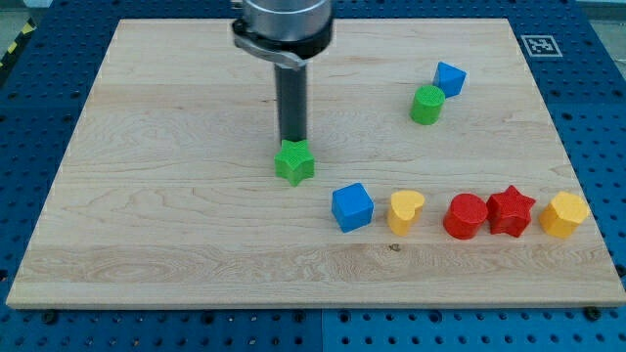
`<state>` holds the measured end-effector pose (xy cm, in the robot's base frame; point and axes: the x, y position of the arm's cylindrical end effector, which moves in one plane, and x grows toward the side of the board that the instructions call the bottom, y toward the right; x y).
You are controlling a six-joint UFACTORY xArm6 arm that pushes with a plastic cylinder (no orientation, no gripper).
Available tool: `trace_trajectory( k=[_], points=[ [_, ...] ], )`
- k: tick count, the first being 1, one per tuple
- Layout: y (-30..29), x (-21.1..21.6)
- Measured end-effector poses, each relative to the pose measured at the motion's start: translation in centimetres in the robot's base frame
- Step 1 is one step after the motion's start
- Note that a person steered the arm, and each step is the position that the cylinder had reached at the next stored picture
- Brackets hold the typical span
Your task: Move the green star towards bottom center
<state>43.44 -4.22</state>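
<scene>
green star (294,162) sits a bit left of centre on the table (147,196), roughly mid-depth, well short of the near edge. my tip (292,143) is right at the star's far side, looks touching or just off it, can't tell which; rod comes straight down from the arm housing at the far edge. no claw on this rig, just the rod, so nothing to call wide, narrow or holding

moving right: blue cube (352,207) near-right of the star, close but apart. yellow heart (406,211) just beside the cube. green cylinder (426,105) further back, touching or nearly touching a blue block (450,78) at its far-right, shape unclear. near row carries on with red cylinder (466,216) touching red star (511,210), then a yellow block (564,214), looks hexagonal, just beside the star at the right end
</scene>
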Motion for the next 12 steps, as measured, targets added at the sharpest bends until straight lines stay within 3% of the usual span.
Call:
trace_trajectory(
  k=[4,7,9,12],
  points=[
    [-0.3,-0.7],
    [6.4,0.1],
    [6.3,2.7],
    [3.7,2.4]
  ],
)
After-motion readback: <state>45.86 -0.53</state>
